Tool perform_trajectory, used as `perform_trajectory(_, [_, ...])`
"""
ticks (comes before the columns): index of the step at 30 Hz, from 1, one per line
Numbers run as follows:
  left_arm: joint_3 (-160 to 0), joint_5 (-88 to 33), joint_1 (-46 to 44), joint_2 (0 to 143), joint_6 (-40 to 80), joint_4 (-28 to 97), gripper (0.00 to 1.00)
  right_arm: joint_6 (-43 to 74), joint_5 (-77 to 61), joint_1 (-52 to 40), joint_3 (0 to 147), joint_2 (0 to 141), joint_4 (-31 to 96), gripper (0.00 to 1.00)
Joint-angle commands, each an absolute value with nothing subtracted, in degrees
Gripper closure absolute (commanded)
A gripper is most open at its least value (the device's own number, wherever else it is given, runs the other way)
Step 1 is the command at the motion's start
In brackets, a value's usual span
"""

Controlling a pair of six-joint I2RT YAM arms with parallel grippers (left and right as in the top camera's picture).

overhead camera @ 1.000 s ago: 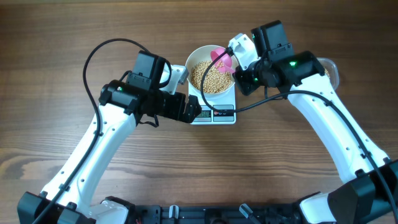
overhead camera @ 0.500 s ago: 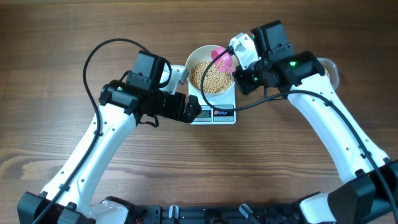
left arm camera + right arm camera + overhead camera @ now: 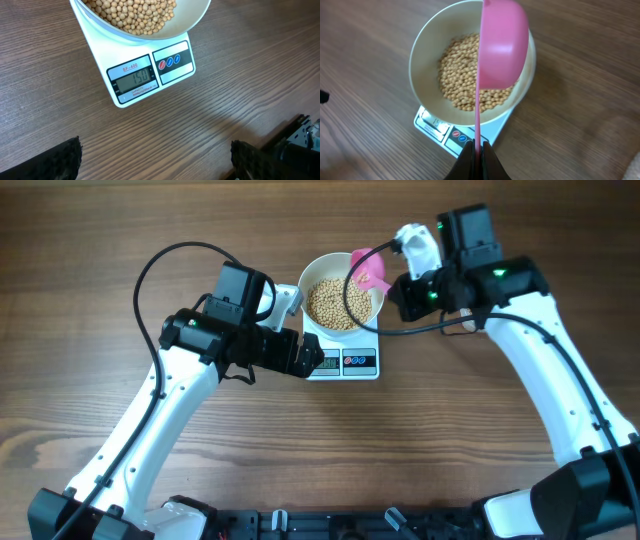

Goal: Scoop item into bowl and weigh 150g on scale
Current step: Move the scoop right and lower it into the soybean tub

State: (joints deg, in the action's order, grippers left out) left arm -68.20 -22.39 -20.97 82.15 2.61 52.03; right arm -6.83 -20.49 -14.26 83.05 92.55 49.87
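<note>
L to R: the left gripper (image 3: 156,159) hangs well above the wood table (image 3: 100,380), just beside the front-left of the scale (image 3: 145,75). Its fingers are spread fully wide w/ nothing between them, and it points at the readout w/o touching. The scale sits flat near the table's middle, and its display (image 3: 134,80) shows what looks like 150, i.e. the target wt. The bowl (image 3: 310,275) sits on the scale's platform, approx. centred, overhanging the back part, so only the display and button panel (image 3: 172,61) show in front. The beans (image 3: 338,302) lie in a loose heap covering the bowl's bottom, well below the rim, w/ no strays visible on the table. Right of centre, the pink scoop (image 3: 502,42) hovers above the bowl's right rim, tipped on its side, and a few beans can be seen in it. The right gripper (image 3: 476,150) has its fingers pinched tight on the end of the scoop's thin handle. Judgement: scooping and weighing look done, since the reading appears to match the target. What's left is prob. to pull the scoop clear w/o dropping extra beans, set it down and let the reading settle.
</note>
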Motion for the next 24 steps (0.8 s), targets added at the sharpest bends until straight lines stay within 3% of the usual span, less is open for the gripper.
perform_trajectory(1, [-68.49, -22.92, -20.95, 82.37, 1.74, 51.9, 0.0, -3.88, -23.83, -10.79, 84.42, 88.38, 48.49, 0.96])
perform_trajectory(12, [-68.49, -22.9, -20.95, 82.37, 1.74, 51.9, 0.0, 0.4, -47.29, 9.63, 84.42, 84.73, 49.54, 0.96])
perform_trajectory(20, [-68.49, -22.92, -20.95, 82.37, 1.74, 51.9, 0.0, -6.48, -43.03, 22.28, 84.42, 84.29, 56.47, 0.96])
perform_trajectory(24, [-68.49, -22.92, -20.95, 82.37, 1.74, 51.9, 0.0, -7.57, -32.51, 26.5, 84.42, 83.4, 58.24, 0.96])
